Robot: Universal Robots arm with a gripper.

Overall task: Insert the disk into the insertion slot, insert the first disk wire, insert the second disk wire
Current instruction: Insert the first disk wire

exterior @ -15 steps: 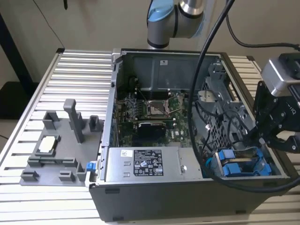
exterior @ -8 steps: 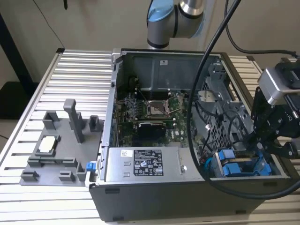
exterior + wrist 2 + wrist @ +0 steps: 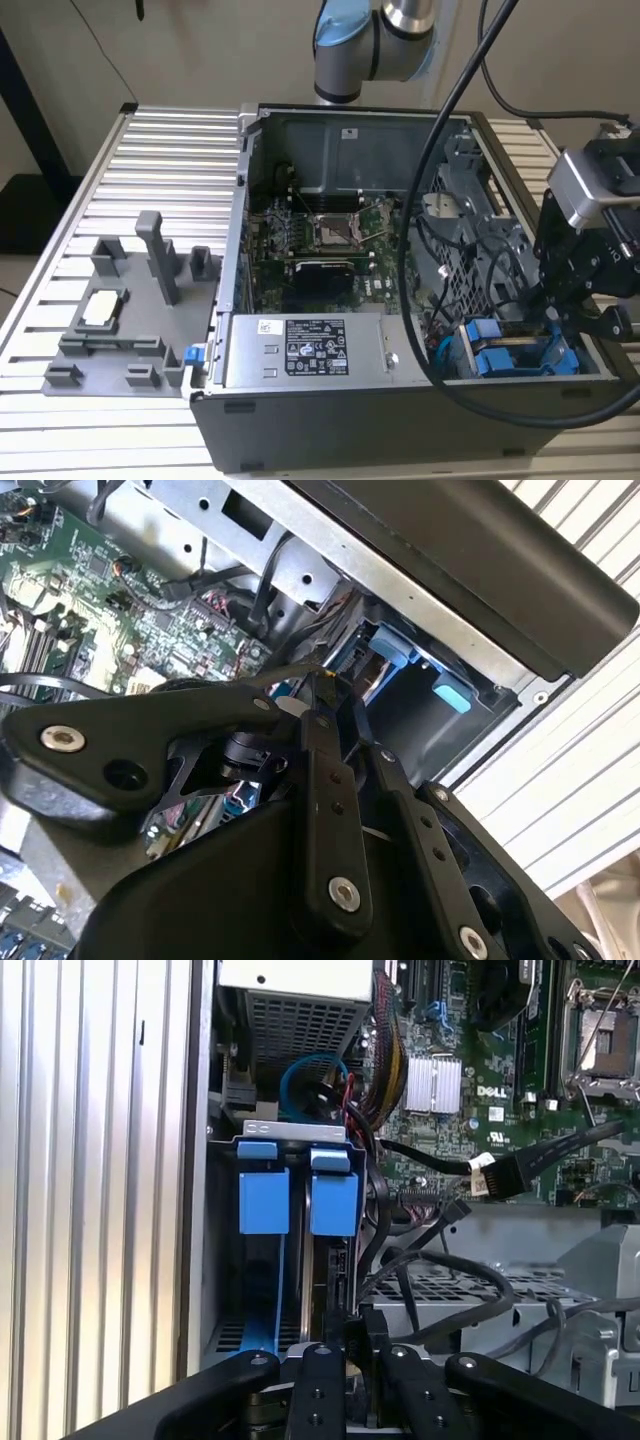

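Gripper (image 3: 352,1322): the black fingers are drawn together until hardly a gap is left at the tips; whether anything is pinched between them cannot be told.
Gripper position: it hangs at the open end of the insertion slot (image 3: 296,1132), with its tips pointing into the bay, just beside the dark inner parts there.
Disk (image 3: 333,1203): it sits inside the slot. Its blue carrier shows as two tabs side by side at the end away from the gripper, with a blue rail running along one side. The metal body lies mostly in shadow.
Slot location: in the exterior view it is in the near corner of the computer case (image 3: 380,430) on the exterior view's right, beside the power-supply box (image 3: 305,350).
Black cable (image 3: 495,1172): its black plug rests over the edge of the green motherboard (image 3: 450,1130), well apart from the slot.
Blue cable (image 3: 310,1070): it loops above the blue tabs, next to a bundle of red, yellow and black wires (image 3: 385,1060).
Bench (image 3: 170,160): this ribbed metal surface carries the case and, on the exterior view's left, a grey fixture plate (image 3: 120,330).
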